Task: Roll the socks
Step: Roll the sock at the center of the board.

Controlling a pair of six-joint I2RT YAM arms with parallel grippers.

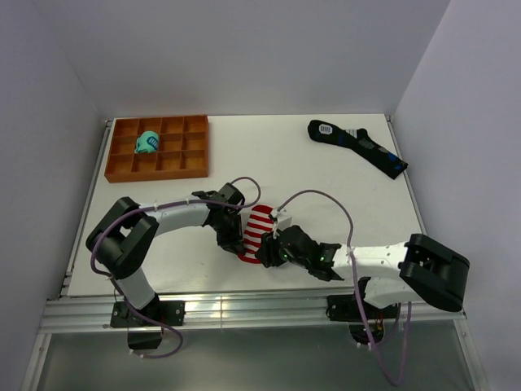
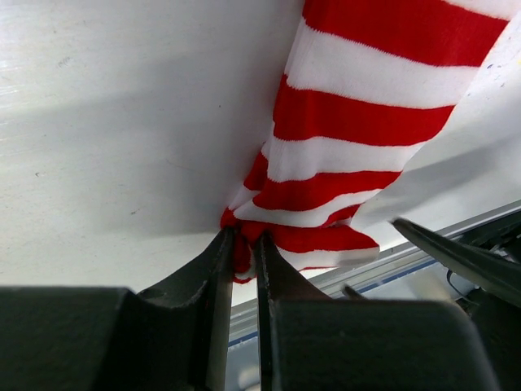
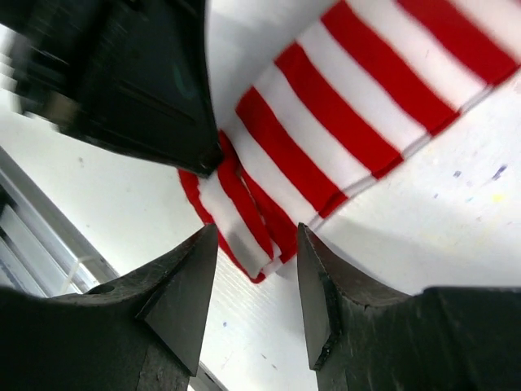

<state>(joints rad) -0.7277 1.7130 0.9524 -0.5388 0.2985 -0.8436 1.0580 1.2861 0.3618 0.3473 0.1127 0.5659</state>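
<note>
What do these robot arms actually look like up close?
The left arm and right arm are white tubes between chunky black joints, each trailing a looping lilac cable. The left hand and right hand end in two dark, wedge-shaped fingers.

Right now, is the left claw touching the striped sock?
Touching. Left wrist view: the left claw, nearly closed, pinches the bunched end of the striped sock.

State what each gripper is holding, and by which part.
The left gripper pinches the striped sock by the bunched corner of its near end. The right gripper holds nothing: its jaws stand open around that same end.
</note>
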